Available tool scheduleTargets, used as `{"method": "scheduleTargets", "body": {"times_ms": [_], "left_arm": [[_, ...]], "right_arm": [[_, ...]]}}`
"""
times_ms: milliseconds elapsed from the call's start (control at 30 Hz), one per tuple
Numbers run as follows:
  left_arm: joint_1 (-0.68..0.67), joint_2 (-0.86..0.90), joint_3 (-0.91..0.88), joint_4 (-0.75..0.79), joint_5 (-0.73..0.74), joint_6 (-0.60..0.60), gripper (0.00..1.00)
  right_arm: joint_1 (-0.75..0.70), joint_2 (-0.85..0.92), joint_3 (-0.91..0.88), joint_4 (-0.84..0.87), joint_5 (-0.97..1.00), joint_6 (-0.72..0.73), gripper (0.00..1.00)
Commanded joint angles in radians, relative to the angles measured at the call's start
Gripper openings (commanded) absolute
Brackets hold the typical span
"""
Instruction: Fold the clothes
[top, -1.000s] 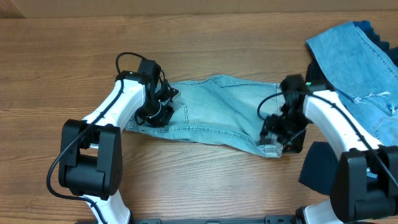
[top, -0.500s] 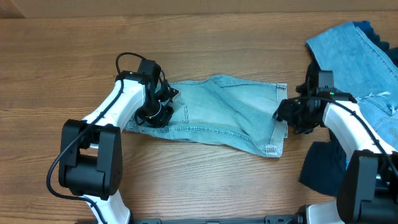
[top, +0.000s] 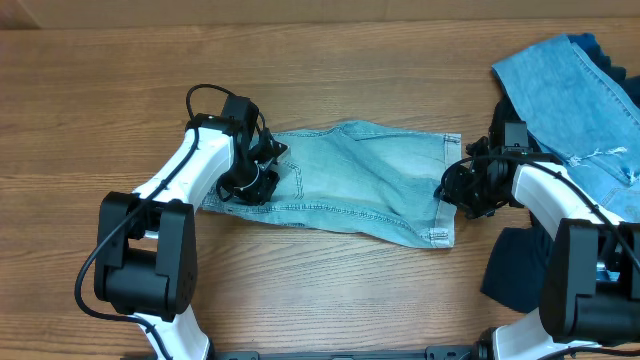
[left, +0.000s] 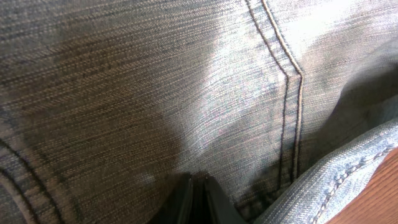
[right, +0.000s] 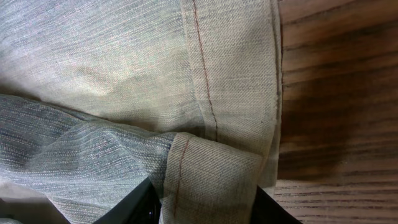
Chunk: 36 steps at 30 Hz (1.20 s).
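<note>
Pale light-blue denim shorts lie flat across the middle of the table. My left gripper rests on their left end. In the left wrist view its fingertips meet, shut and pressed into the denim beside a stitched seam. My right gripper is at the shorts' right hem edge. In the right wrist view a folded-over piece of hem fills the gap between its two black fingers, and the cloth touches both.
Medium-blue ripped jeans lie at the back right corner. Dark navy cloth sits near the front right, beside the right arm. Bare wooden table surrounds the shorts.
My right gripper has moved from the shorts' near right corner up to the middle of the right hem, and its jaws have narrowed around the hem. The left gripper has not moved.
</note>
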Motion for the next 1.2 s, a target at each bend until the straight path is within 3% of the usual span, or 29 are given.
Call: {"method": "scheduleTargets", "body": {"times_ms": [0, 33, 67, 333, 567, 600, 700, 867, 1033, 1167], "left_arm": [[0.002, 0.007, 0.002, -0.003, -0.009, -0.007, 0.10], [0.002, 0.007, 0.002, -0.003, -0.009, -0.007, 0.10], [0.002, 0.007, 0.002, -0.003, -0.009, -0.007, 0.10], [0.002, 0.007, 0.002, -0.003, -0.009, -0.007, 0.11], [0.002, 0.007, 0.002, -0.002, -0.009, -0.006, 0.11], [0.002, 0.007, 0.002, -0.002, -0.009, -0.007, 0.11], [0.002, 0.006, 0.002, -0.003, 0.002, -0.011, 0.05], [0.003, -0.023, 0.101, -0.066, 0.010, -0.018, 0.04], [0.003, -0.143, 0.325, -0.114, 0.031, -0.018, 0.08], [0.003, -0.224, 0.354, -0.087, 0.026, -0.017, 0.15]], "right_arm": [[0.001, 0.005, 0.044, 0.002, 0.005, -0.003, 0.42], [0.001, 0.005, 0.052, -0.001, 0.023, -0.003, 0.43], [0.001, 0.005, 0.057, -0.003, 0.049, -0.003, 0.50], [0.001, 0.005, 0.104, -0.006, 0.100, 0.000, 0.50], [0.016, 0.005, 0.119, -0.056, 0.093, 0.001, 0.20], [0.018, 0.005, 0.122, -0.058, 0.087, 0.001, 0.04], [0.018, 0.004, 0.154, -0.074, 0.077, 0.000, 0.04], [0.018, -0.005, 0.311, -0.127, 0.048, -0.004, 0.04], [0.018, -0.005, 0.338, -0.011, -0.043, -0.058, 0.04], [0.017, -0.005, 0.337, 0.012, -0.001, -0.023, 0.04]]}}
